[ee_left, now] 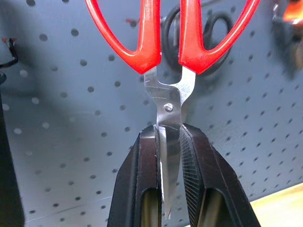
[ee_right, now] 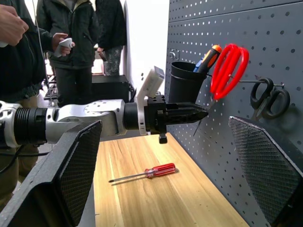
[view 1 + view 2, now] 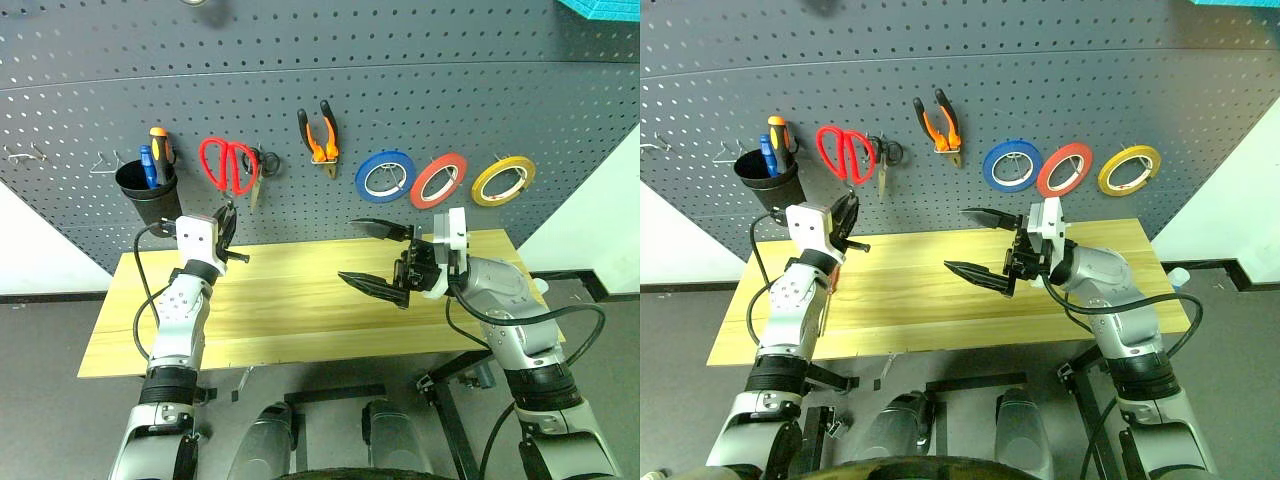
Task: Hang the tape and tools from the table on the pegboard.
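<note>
Scissors [image 1: 168, 56] on the pegboard [image 3: 420, 80], centre-left of frame.
Left gripper [image 1: 169, 156] clamps their blades; right gripper [image 3: 372, 255] gapes empty.

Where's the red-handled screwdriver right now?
The red-handled screwdriver lies flat on the table toward its left end, just below the left claw, which is shut on the red scissors at the pegboard.

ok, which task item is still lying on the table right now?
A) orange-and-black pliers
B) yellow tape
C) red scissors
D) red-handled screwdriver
D. The red-handled screwdriver lies flat on the table, while the yellow tape and pliers hang on the pegboard and the red scissors are up on a hook, blades pinched in the left hand.
</note>
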`<control>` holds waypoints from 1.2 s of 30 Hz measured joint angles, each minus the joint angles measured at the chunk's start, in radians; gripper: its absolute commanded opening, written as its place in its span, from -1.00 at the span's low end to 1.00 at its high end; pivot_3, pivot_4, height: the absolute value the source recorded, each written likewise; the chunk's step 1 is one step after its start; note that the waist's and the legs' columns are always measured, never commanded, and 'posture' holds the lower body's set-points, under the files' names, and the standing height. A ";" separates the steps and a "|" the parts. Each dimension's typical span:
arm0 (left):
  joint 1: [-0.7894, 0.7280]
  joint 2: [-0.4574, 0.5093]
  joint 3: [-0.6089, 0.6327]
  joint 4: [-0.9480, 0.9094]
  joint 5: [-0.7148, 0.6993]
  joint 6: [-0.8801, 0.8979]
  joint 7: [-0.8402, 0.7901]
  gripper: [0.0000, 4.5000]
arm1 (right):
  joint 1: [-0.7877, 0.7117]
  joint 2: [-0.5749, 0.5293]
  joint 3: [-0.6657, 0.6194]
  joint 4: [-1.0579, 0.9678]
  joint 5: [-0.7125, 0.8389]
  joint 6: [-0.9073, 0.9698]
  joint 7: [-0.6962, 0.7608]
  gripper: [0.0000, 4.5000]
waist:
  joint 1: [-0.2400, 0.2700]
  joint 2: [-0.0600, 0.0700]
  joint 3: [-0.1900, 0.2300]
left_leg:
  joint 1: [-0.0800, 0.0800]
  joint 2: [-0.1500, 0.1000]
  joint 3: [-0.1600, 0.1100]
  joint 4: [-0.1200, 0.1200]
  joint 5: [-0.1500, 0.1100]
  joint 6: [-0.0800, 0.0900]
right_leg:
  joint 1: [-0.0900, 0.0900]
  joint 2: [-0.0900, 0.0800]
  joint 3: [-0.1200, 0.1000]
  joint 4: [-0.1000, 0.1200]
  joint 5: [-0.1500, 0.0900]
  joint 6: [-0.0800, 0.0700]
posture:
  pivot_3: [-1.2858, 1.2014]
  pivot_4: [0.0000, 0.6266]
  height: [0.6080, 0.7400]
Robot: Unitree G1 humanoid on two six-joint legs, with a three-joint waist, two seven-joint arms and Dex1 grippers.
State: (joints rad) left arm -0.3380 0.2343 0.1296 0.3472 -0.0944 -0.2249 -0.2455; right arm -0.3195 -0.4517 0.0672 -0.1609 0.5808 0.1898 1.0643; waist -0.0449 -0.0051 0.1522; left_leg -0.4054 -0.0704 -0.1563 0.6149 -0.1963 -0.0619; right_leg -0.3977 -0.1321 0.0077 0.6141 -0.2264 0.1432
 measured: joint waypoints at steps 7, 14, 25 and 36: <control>-0.032 -0.002 0.001 0.071 0.010 0.020 0.018 0.12 | 0.004 0.011 -0.002 0.000 0.002 0.000 -0.007 1.00 | -0.001 -0.001 -0.008 | 0.001 0.000 0.000 0.000 0.000 0.000 | 0.001 0.000 0.000 0.000 0.000 0.001 | -0.05 -0.84 1.00; -0.008 0.001 0.003 0.045 0.013 0.163 0.031 0.54 | 0.032 0.009 0.003 0.000 -0.017 -0.002 -0.005 1.00 | -0.002 -0.002 -0.017 | 0.001 0.000 0.000 0.000 0.000 0.000 | 0.001 0.000 0.000 0.000 0.000 0.001 | -0.05 -0.82 1.00; -0.073 0.088 0.083 0.200 -0.045 0.766 0.110 0.97 | 0.120 -0.013 0.039 0.024 -0.136 -0.051 0.005 1.00 | -0.002 -0.002 -0.018 | 0.005 0.000 -0.001 0.000 0.000 0.000 | 0.004 0.000 0.000 0.003 -0.002 0.003 | -0.04 -0.72 1.00; -0.326 0.162 0.089 0.716 -0.032 0.738 0.072 0.97 | 0.222 -0.034 0.042 0.063 -0.187 -0.097 -0.006 1.00 | -0.006 -0.003 -0.017 | 0.005 0.000 -0.001 -0.002 0.000 0.000 | 0.003 0.000 0.000 0.001 -0.003 0.005 | -0.07 -0.65 1.00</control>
State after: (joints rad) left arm -0.6642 0.3958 0.2189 1.0628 -0.1268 0.5131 -0.1736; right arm -0.0975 -0.4855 0.1087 -0.0978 0.3935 0.0927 1.0586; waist -0.0506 -0.0077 0.1348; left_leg -0.4009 -0.0704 -0.1569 0.6132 -0.1965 -0.0623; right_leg -0.3947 -0.1320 0.0077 0.6150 -0.2293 0.1482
